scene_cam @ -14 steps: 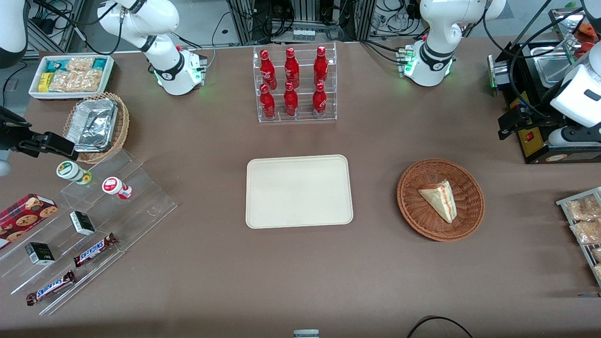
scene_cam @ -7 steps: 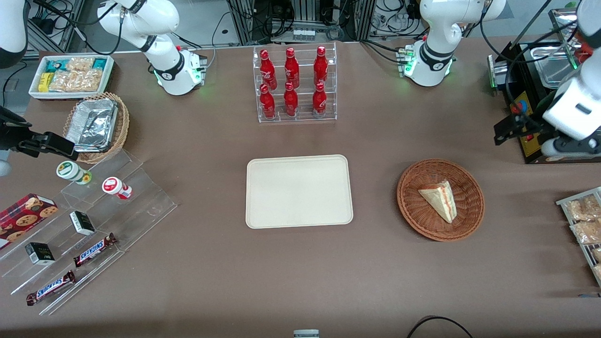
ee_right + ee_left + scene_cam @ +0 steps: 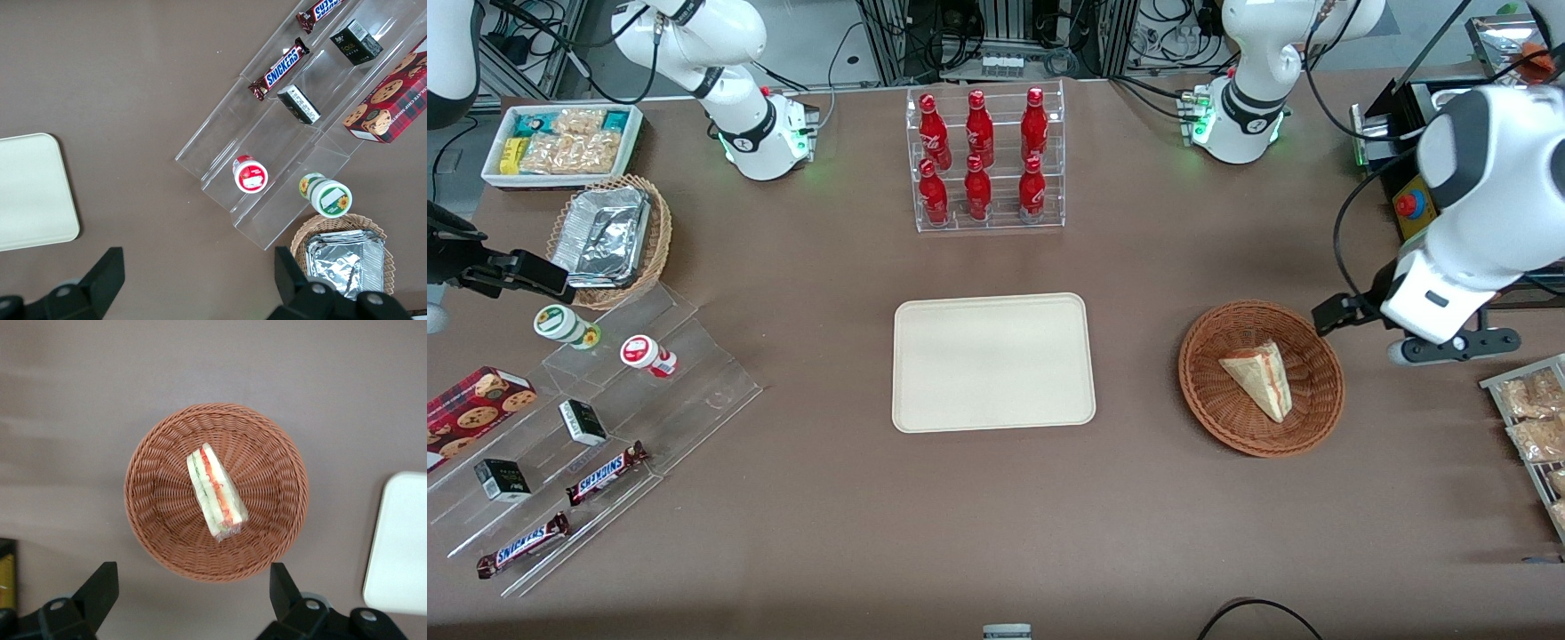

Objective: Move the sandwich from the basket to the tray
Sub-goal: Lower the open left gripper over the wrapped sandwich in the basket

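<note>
The sandwich [image 3: 1259, 378], a pale bread wedge with a red-orange filling edge, lies in the round reddish-brown wicker basket [image 3: 1209, 400]. The cream tray [image 3: 993, 362] lies bare at the table's middle, beside the basket. My left gripper [image 3: 1405, 327] hangs above the table beside the basket's rim, toward the working arm's end, touching nothing. In the left wrist view the sandwich [image 3: 215, 491] lies in the middle of the basket [image 3: 153, 513], the gripper [image 3: 190, 590] is open and empty with its fingers wide apart just outside the rim, and a corner of the tray [image 3: 400, 547] shows.
A clear rack of red bottles [image 3: 984, 160] stands farther from the front camera than the tray. A black machine [image 3: 1449, 204] and a rack of snack bags [image 3: 1534, 427] sit at the working arm's end. Acrylic steps with snacks [image 3: 596, 418] lie toward the parked arm's end.
The left arm has swung from over the black machine toward the basket and nearer the front camera; its gripper is now beside the basket's rim. Sandwich, basket and tray have not moved.
</note>
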{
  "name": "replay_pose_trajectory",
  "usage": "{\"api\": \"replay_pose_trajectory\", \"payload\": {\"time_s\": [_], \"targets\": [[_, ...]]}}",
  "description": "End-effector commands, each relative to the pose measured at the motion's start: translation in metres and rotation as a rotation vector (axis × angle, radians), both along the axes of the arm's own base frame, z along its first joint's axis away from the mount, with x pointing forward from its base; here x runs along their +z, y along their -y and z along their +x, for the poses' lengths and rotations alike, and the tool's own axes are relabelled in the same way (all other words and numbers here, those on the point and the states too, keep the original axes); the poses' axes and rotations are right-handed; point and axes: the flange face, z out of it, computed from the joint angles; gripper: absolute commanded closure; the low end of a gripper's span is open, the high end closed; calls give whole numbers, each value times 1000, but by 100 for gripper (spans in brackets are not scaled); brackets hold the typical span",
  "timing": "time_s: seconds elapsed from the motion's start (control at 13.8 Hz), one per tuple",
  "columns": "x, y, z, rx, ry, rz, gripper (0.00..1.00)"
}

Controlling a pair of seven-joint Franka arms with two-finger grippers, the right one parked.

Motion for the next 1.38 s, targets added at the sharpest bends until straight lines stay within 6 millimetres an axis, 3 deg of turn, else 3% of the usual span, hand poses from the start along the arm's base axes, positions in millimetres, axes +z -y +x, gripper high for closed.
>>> {"api": "replay_pose_trajectory", "payload": {"time_s": [0.0,0.29,0.51,1.3], "targets": [[-20,-3,-33,148,61,-16,0],[-65,2,-45,307,121,-34,0],[-79,20,-46,306,105,-32,0],[-151,25,-38,298,113,-41,0]]}}
